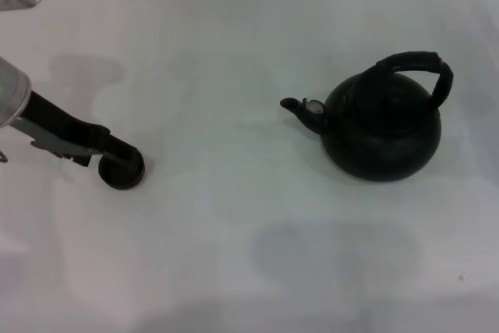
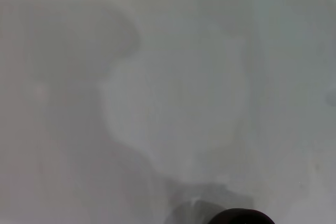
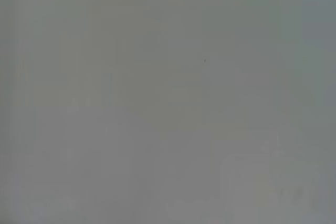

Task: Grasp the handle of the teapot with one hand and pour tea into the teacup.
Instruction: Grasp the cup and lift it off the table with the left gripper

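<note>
The left gripper [image 1: 117, 163] is opening at the teacup [image 1: 122, 173], well apart from the teapot [image 1: 380, 126] on the table [image 1: 234, 216].

A plain white bench [image 1: 234, 216] fills the head view from edge to edge; no wall, floor, window or other furniture shows. Its surface is matte and smooth, with one small dark speck near the front right. Lighting is soft and diffuse, casting faint grey shadows in patches at the back left and front centre. The left wrist view shows the same pale surface with blurred shadow; the right wrist view shows only uniform grey-white.
</note>
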Robot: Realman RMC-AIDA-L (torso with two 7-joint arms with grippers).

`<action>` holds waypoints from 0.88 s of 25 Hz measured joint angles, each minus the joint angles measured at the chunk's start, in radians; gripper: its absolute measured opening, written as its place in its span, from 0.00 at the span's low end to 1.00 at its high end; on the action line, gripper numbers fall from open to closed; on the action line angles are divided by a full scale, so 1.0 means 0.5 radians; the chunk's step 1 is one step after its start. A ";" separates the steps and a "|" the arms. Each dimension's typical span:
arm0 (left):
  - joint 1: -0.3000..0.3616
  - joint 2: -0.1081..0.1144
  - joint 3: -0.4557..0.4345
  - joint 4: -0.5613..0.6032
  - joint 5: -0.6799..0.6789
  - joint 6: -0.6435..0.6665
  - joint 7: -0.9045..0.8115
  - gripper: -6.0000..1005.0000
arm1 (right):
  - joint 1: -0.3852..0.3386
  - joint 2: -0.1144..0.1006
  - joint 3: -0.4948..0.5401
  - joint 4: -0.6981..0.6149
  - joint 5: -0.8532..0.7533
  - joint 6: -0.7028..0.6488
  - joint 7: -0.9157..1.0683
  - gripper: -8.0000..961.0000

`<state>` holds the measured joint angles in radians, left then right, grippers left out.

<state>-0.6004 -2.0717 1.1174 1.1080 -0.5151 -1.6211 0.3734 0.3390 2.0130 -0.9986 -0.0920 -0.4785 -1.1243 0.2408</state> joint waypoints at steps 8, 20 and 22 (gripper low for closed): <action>-0.030 0.000 0.009 -0.075 0.006 0.027 -0.001 0.87 | 0.012 0.003 0.000 0.000 0.000 0.000 0.000 0.89; -0.199 0.000 0.020 -0.296 0.062 0.110 -0.014 0.89 | 0.014 0.005 0.000 0.013 0.000 -0.015 0.001 0.89; -0.223 -0.002 0.021 -0.330 0.085 0.113 -0.016 0.89 | 0.013 0.005 0.000 0.015 0.000 -0.022 0.007 0.89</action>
<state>-0.7120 -2.0727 1.1280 0.9431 -0.4725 -1.5647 0.3652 0.3455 2.0157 -0.9987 -0.0844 -0.4786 -1.1354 0.2443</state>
